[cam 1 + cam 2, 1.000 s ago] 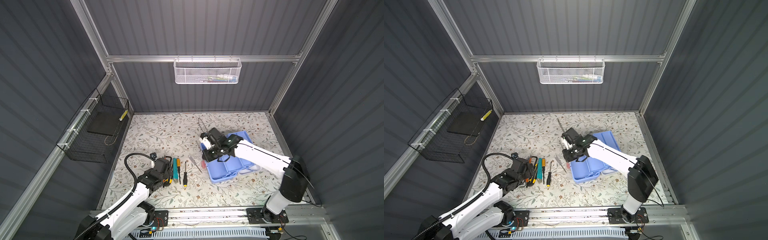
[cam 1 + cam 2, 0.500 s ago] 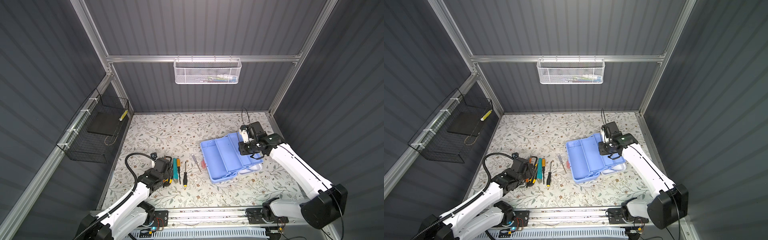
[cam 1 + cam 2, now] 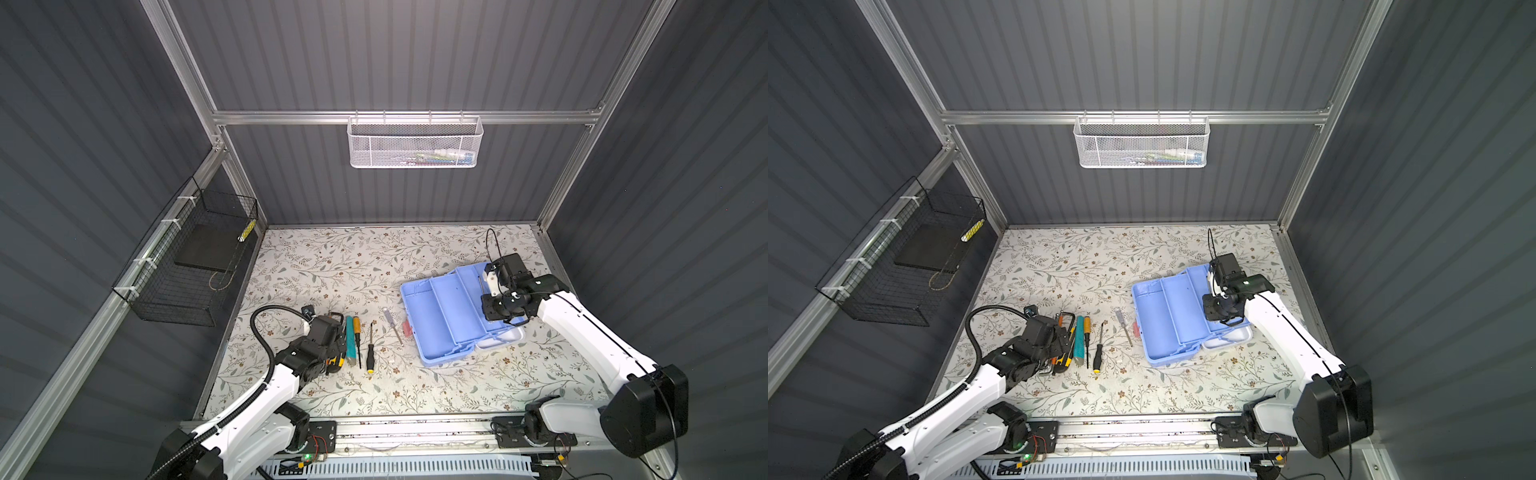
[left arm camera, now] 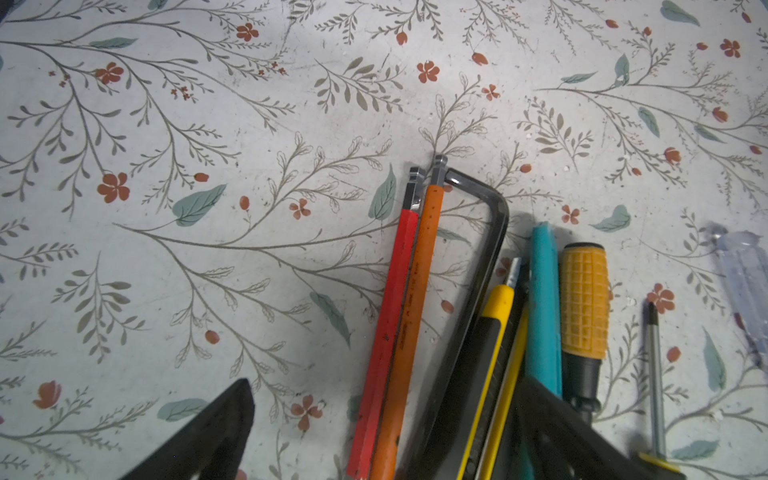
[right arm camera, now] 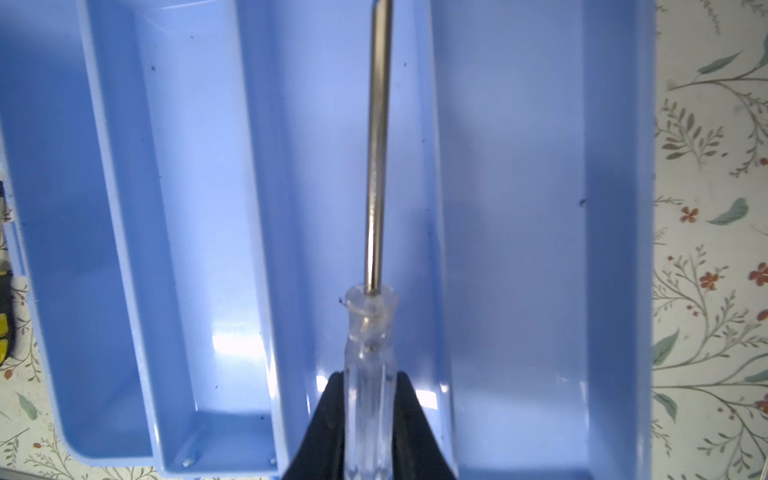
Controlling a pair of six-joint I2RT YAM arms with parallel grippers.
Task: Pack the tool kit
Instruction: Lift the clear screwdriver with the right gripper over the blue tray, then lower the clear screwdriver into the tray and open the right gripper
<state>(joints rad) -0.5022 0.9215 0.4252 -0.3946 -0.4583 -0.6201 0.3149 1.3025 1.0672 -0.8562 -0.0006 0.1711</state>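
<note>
Floral tabletop (image 3: 332, 266), dark ribbed walls. I am placing a screwdriver into the tool kit (image 3: 440, 316), which is sitting open toward the table's right side. Its light blue tray is facing up and its white lid (image 3: 505, 338) is peeking out under the near right corner.

Counting now:
- Two arms.
- Two wall baskets: the white mesh basket (image 3: 415, 143) is hanging behind the kit, the black wire basket (image 3: 191, 257) far to its left.
- Four screwdrivers:
  - One clear-handled screwdriver (image 5: 370, 353) is being pinched by its handle in the right gripper (image 5: 370, 386), jaws narrow around it. Its shaft is pointing along a tray divider above the kit. Whether it is touching the plastic I cannot tell.
  - A second clear-handled screwdriver (image 3: 390, 322) is lying just left of the kit, beside one small pink piece (image 3: 407, 329).
  - The black-and-yellow screwdriver (image 3: 370, 355) and the orange-handled screwdriver (image 4: 584, 303) are lying farther left.

The left gripper (image 4: 386, 386) is hovering well left of the kit, jaws wide, gripping nothing.

The left wrist view is showing what the arm is mostly hiding in the top views:
- Three hex keys: red hex key (image 4: 388, 311), orange hex key (image 4: 413, 311), dark hex key (image 4: 478, 291).
- One yellow utility knife (image 4: 498, 307).
- One teal tool (image 4: 544, 311).

Lid, pink piece and baskets are showing in the top views only. The grip on the clear handle is showing in the right wrist view only.
</note>
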